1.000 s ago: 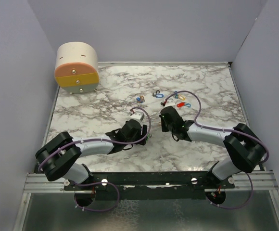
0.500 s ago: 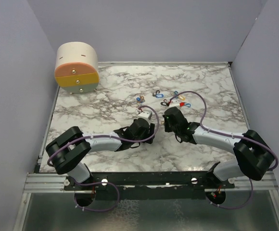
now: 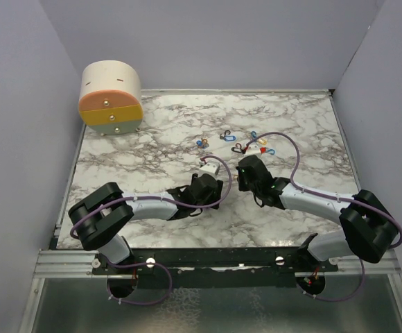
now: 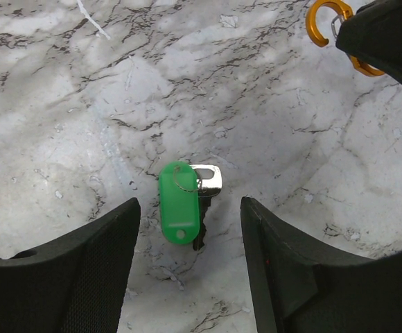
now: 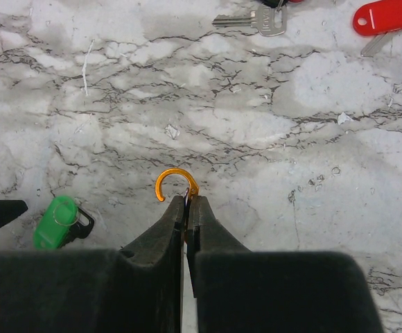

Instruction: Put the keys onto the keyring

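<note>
- In the overhead view the green-tagged key and the clip were too small to make out, lost among the two wrists near the middle of the counter [image 3: 152, 132].
- The right wrist view showed only part of the orange carabiner clip [image 5: 177, 182]. Its curved top stood clear of the fingertips and the rest was hidden between them.
- The left wrist view cut the same clip off at the top right corner, behind the dark bulk of the other arm.
- A red tag [image 5: 388, 15] was cropped by the top edge of the right wrist view. A bare silver key [image 5: 253, 21] lay just beside it.
- The loose keys [image 3: 246, 143] lay in a small scatter toward the far edge, right of centre. Blue, yellow and red tags showed, but their number was unclear.
- A round drawer box [image 3: 111, 97] stood at the far left corner with its stacked drawers closed, so any contents were hidden.
- The right gripper [image 5: 186, 201] had its jaws pinched tight on the lower end of the clip, low over the counter.
- The left gripper [image 4: 187, 215] had its jaws parted fairly wide, one on each side of the green-tagged key [image 4: 180, 208], and neither touched it.
- That key lay flat on the counter near the middle, a little toward the near edge. Its metal blade was tucked against the tag, and the clip was near but apart from it.
</note>
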{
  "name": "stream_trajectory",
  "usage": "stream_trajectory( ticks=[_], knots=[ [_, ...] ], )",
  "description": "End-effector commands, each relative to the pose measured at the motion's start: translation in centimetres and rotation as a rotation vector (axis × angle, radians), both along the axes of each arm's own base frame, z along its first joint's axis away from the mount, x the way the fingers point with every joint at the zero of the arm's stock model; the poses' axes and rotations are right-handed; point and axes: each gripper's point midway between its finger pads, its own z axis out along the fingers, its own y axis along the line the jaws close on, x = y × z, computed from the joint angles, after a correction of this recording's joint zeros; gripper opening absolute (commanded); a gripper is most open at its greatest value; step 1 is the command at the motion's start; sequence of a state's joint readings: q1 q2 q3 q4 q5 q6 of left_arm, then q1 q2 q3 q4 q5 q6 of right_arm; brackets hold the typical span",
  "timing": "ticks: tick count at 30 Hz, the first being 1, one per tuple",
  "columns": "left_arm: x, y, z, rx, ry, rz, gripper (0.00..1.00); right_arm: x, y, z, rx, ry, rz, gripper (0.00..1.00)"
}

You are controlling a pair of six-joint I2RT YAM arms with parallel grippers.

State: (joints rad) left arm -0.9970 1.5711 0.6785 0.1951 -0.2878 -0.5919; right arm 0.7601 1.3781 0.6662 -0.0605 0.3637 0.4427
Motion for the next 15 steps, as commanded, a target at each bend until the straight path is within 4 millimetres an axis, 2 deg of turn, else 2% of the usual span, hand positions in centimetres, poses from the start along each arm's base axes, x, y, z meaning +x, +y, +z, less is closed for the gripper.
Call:
stream_trajectory(
  ticks=[1, 15],
  knots=[
    [0.5, 1.5, -0.5, 0.075, -0.044, 0.044, 0.62, -0.1, -0.5, 0.2, -0.009, -0.012, -0.029, 0.01],
    [0.3, 4.4, -2.2, 0.222, -0.056, 0.085, 0.62, -0.1, -0.4, 0.0, -0.006, -0.009, -0.027, 0.01]
  ],
)
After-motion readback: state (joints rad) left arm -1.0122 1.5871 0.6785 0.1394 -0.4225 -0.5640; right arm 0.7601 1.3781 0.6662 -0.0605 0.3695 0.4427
